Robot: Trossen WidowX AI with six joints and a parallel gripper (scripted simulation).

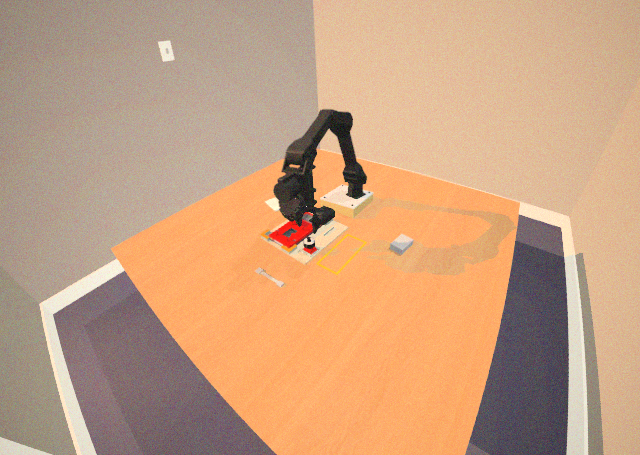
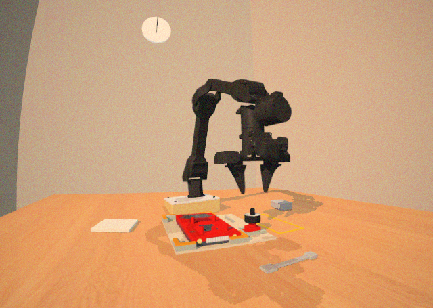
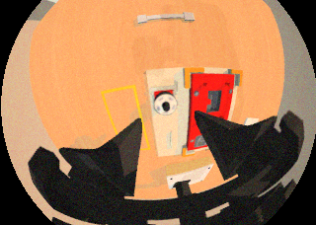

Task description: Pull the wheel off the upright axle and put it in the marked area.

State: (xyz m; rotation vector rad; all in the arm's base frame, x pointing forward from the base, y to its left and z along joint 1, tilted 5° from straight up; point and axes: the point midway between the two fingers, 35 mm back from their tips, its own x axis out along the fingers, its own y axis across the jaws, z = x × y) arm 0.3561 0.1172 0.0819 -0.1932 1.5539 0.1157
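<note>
Warm light; grainy pics (edges warped).
</note>
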